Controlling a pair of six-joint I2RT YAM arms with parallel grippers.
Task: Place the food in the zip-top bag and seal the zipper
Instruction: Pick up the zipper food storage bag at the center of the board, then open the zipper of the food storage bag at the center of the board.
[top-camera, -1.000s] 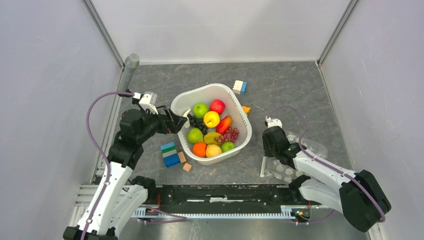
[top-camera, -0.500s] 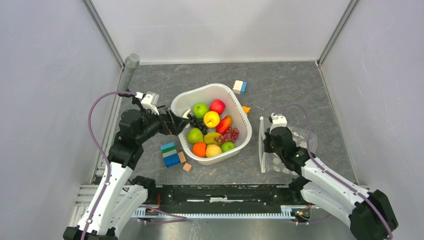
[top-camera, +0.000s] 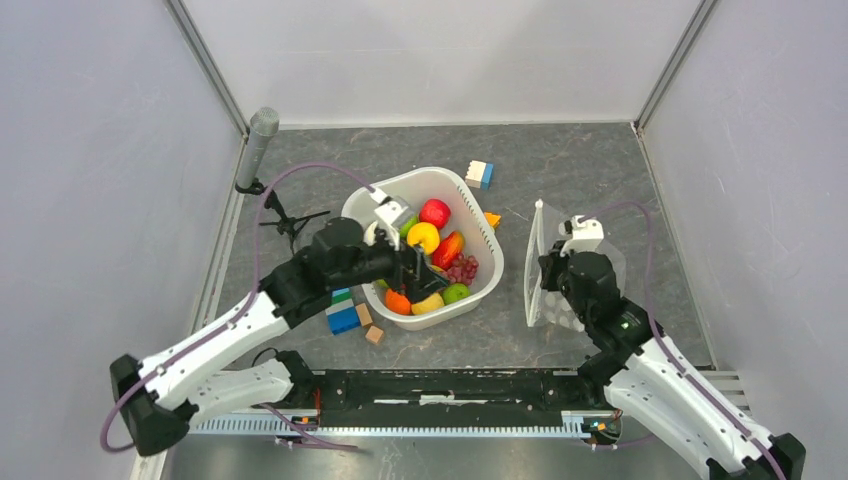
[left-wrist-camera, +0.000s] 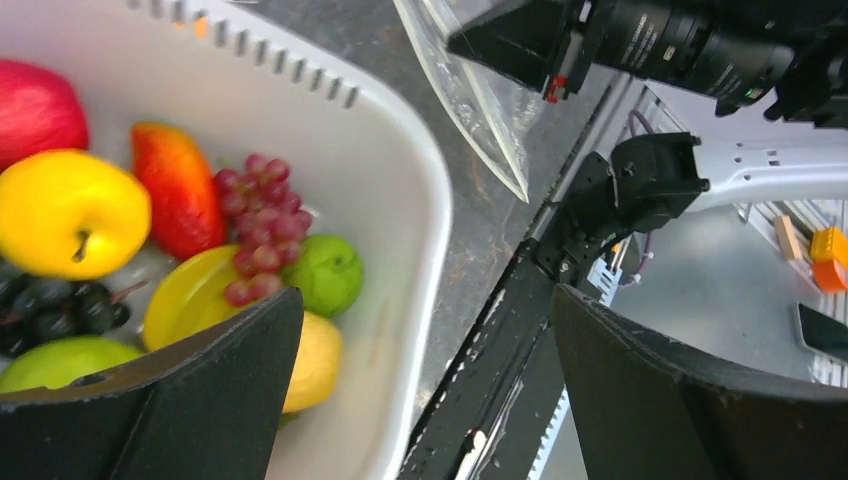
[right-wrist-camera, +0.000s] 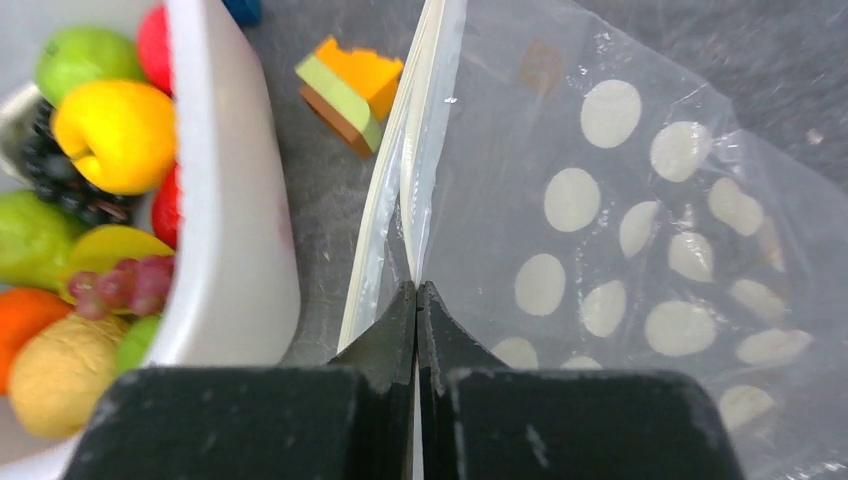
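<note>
Top view: left claw (top-camera: 412, 270) hangs over the white tub (top-camera: 470, 200) of toy fruit (top-camera: 424, 238). Right claw (top-camera: 548, 272) is at the zip-top bag (top-camera: 612, 268), held up above the counter (top-camera: 600, 170) right of the tub.

Left wrist: claw (left-wrist-camera: 425, 300) fingers spread wide, nothing between them; purple grapes (left-wrist-camera: 255, 225) below.

Right wrist: claw (right-wrist-camera: 415, 290) pinched tight on the bag's edge beside the white zipper (right-wrist-camera: 385, 200). An orange-green block (right-wrist-camera: 350, 85) lies between tub and bag.
</note>
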